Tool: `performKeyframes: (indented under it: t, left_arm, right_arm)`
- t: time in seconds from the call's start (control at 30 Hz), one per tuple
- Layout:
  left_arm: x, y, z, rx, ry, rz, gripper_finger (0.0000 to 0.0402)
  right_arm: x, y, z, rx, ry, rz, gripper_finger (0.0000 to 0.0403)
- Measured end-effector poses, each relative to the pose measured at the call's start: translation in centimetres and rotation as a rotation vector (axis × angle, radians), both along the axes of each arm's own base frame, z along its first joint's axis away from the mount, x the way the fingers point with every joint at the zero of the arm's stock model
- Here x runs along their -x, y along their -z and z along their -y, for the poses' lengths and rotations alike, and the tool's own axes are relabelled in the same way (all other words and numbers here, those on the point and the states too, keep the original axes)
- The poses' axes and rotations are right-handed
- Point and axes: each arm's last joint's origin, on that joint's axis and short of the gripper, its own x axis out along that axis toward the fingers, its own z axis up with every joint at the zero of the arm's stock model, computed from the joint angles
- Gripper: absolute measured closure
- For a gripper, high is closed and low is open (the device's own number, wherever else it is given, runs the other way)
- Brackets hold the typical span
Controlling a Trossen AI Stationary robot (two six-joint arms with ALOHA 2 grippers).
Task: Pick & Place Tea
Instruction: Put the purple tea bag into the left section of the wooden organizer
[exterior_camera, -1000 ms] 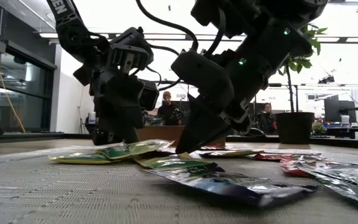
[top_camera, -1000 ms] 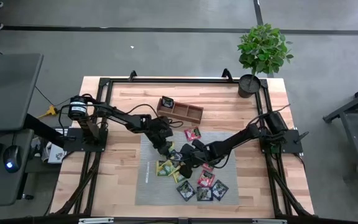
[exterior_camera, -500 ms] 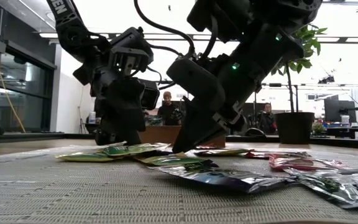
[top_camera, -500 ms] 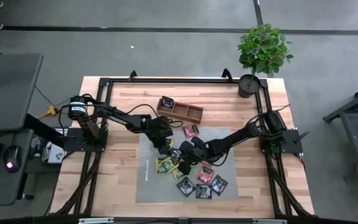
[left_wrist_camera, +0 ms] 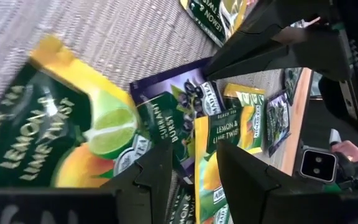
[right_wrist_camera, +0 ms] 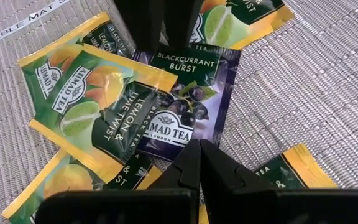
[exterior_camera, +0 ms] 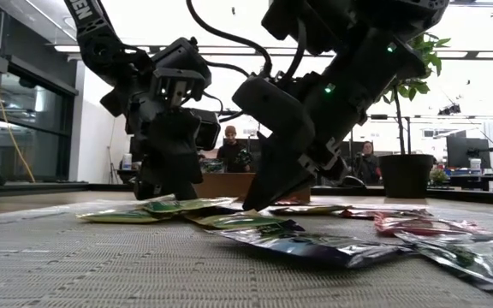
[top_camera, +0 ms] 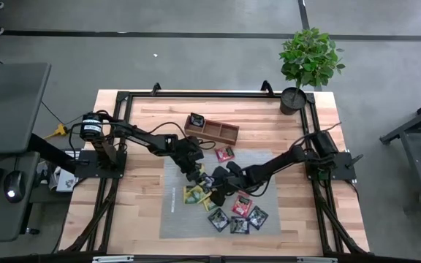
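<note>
Over grey mat [top_camera: 174, 212], I'm hovering left gripper [left_wrist_camera: 194, 171], fingers apart, above blackcurrant sachet [right_wrist_camera: 182, 99] among lemon sachets [right_wrist_camera: 98, 106]; right gripper [right_wrist_camera: 197, 163], fingers together, pressing nearby, likely steadying pile; tray [top_camera: 221, 131] waiting beyond.

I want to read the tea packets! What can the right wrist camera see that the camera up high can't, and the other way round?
Only the right wrist view shows the print: a purple Blackcurrant Burst sachet and a green-yellow Lemon Twist sachet, with the shut right pincer just over the purple one.

Only the high view shows the wooden tray, the potted plant and the whole table.

Both show the grey mat and the left pincer among the sachets.
</note>
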Motion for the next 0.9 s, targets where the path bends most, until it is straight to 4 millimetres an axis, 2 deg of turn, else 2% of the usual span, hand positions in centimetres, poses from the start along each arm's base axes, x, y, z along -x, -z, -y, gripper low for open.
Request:
performKeyframes:
  t: [0.3,0.9]
  left_arm:
    - [0.0,0.0,0.0,-0.012,-0.011,-0.003,0.0275]
    - [0.5,0.3,0.1,0.0,0.029,-0.052,0.0275]
  right_arm:
    - [0.4,0.0,-1.2,-0.002,0.029,0.017,0.0403]
    - [-0.2,-0.2,-0.2,0.025,0.079,0.062,0.0403]
